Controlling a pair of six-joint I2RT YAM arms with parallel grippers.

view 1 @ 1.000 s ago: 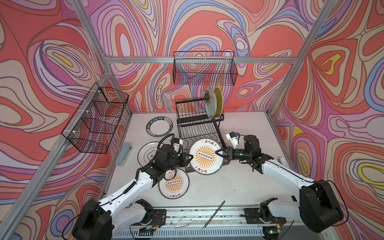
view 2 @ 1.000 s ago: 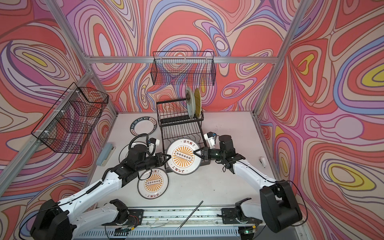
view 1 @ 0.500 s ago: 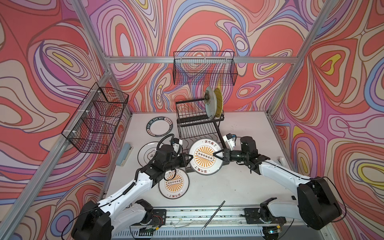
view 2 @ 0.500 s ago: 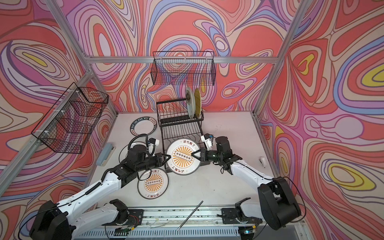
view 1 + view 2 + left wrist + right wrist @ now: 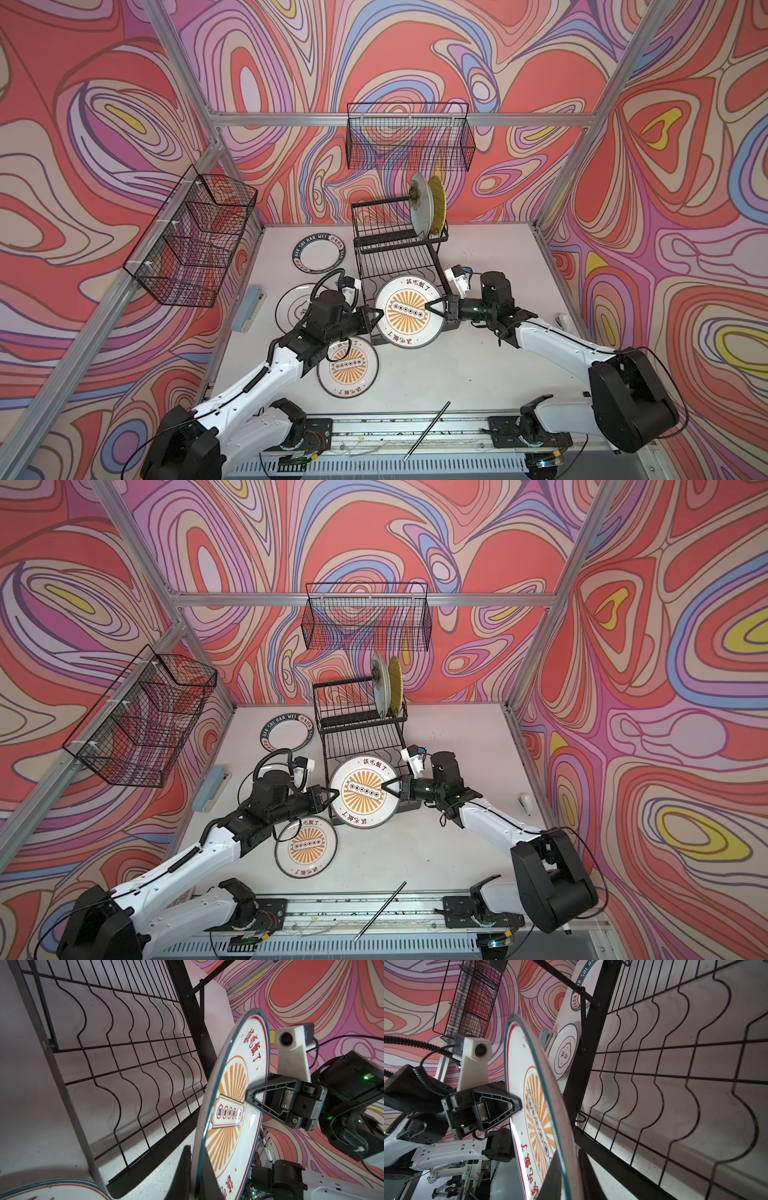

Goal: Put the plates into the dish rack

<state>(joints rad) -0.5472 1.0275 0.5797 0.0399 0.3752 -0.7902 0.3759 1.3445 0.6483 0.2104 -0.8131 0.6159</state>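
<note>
The raised sunburst plate (image 5: pixel 409 311) hangs between the two arms at the front edge of the dish rack (image 5: pixel 386 226), tilted with its orange face towards the top views; whether its rim touches the rack's lower tray cannot be told. The left claw (image 5: pixel 375 319) is clamped on the plate's left rim, jaws nearly together with only the rim between them. The right claw (image 5: pixel 430 308) is closed on the opposite rim; the left wrist view shows one of its fingers (image 5: pixel 255 1097) lying over the plate's face, and the right wrist view shows the rim running between its own two fingers.

Two plates stand upright at the right end of the rack's upper tier; the pale green flowered plate (image 5: pixel 419 203) is on the left and the yellow plate (image 5: pixel 438 203) is just beside it. The lower tray's wavy wires carry nothing in either wrist view.

Three plates lie flat on the bench (image 5: pixel 478 374); the black lettered plate (image 5: pixel 318 254) is just left of the rack; the dark-ringed white plate (image 5: pixel 291 307) lies nearer the front, partly under the left arm; the second sunburst plate (image 5: pixel 347 365) lies below the left claw, its edge hidden by the arm.
</note>
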